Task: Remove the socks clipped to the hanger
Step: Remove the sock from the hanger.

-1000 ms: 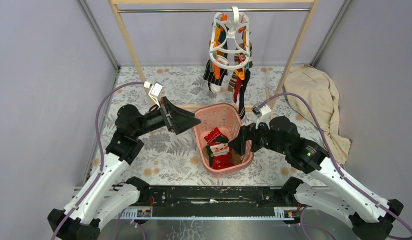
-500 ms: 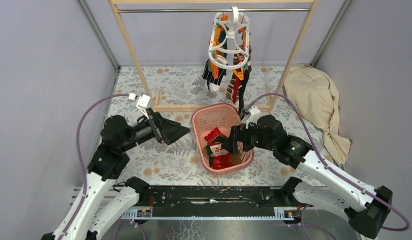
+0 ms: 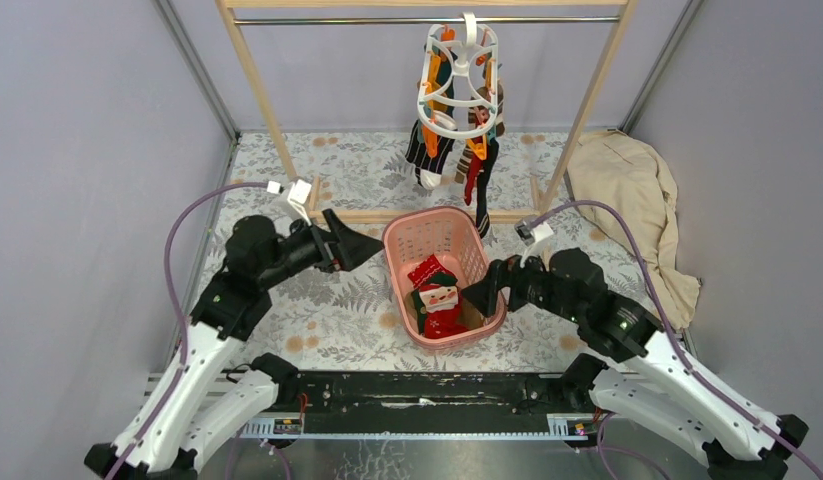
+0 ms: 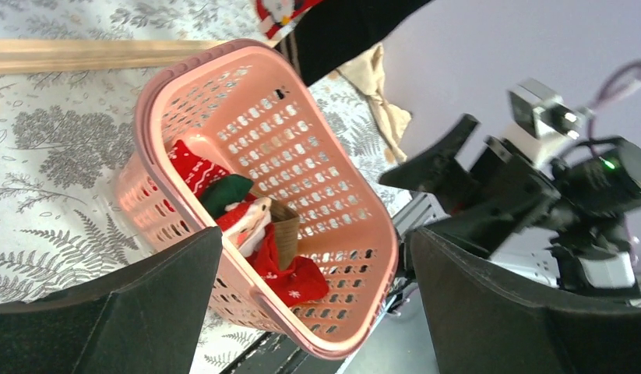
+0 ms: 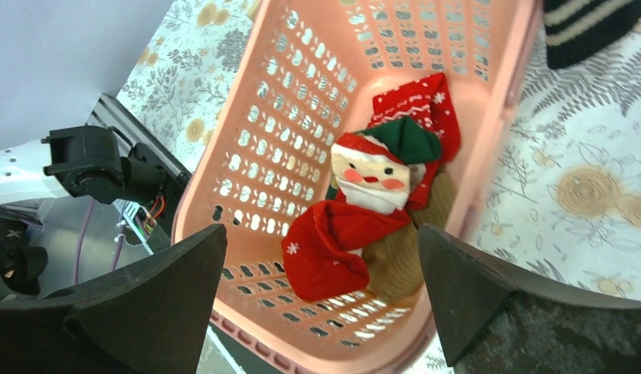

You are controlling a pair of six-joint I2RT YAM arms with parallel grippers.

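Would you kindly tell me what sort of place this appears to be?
Probably a robot test booth staged as a laundry corner: a wooden rack carries a clip hanger with socks, and a pink basket stands near it.

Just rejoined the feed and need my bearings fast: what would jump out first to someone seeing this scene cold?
The pink basket in mid-scene, holding a bright red Santa sock, draws the eye first, with the open left gripper and open right gripper flanking it. Behind it, the white hanger hooked on the wooden rack has several socks clipped on.
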